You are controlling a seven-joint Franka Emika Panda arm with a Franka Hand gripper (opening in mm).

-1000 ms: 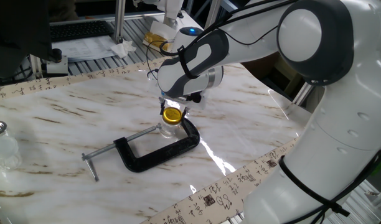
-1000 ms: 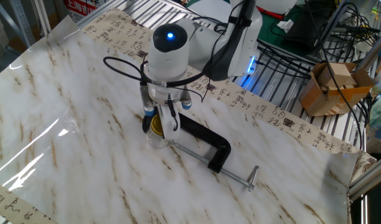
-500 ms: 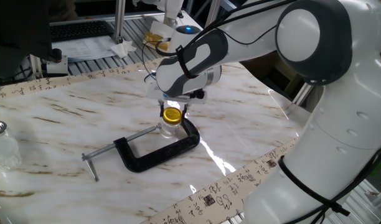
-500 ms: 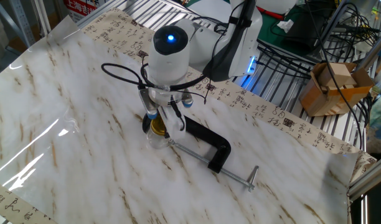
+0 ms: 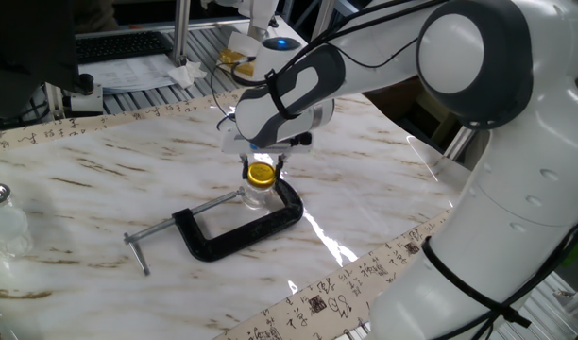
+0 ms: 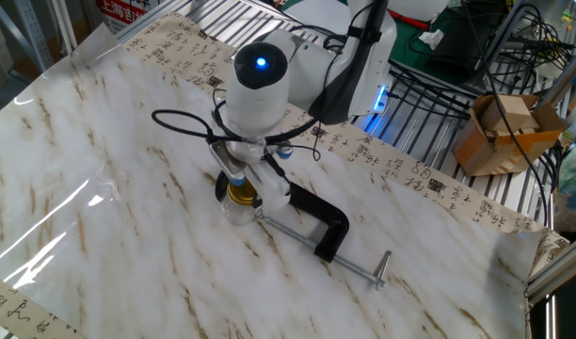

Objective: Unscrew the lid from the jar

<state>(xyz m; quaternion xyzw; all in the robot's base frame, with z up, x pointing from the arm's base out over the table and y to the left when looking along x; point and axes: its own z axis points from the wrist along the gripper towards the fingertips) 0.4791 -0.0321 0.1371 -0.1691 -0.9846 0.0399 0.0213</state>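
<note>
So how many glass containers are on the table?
2. The jar with the lid sits in the black clamp mid-table; a silver-topped glass vessel stands at the left edge. Others may be hidden.

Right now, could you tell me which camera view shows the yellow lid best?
The one fixed view shows the lid best: its yellow top faces the camera under the gripper. In the other fixed view the lid is only a yellow sliver, largely hidden by the fingers.

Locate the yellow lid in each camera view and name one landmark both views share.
One fixed view: the lid sits centre-left, under the gripper, atop the jar.
The other fixed view: the lid sits left of centre, partly hidden by the fingers.
Shared landmark: the black C-clamp holding the jar.
</note>
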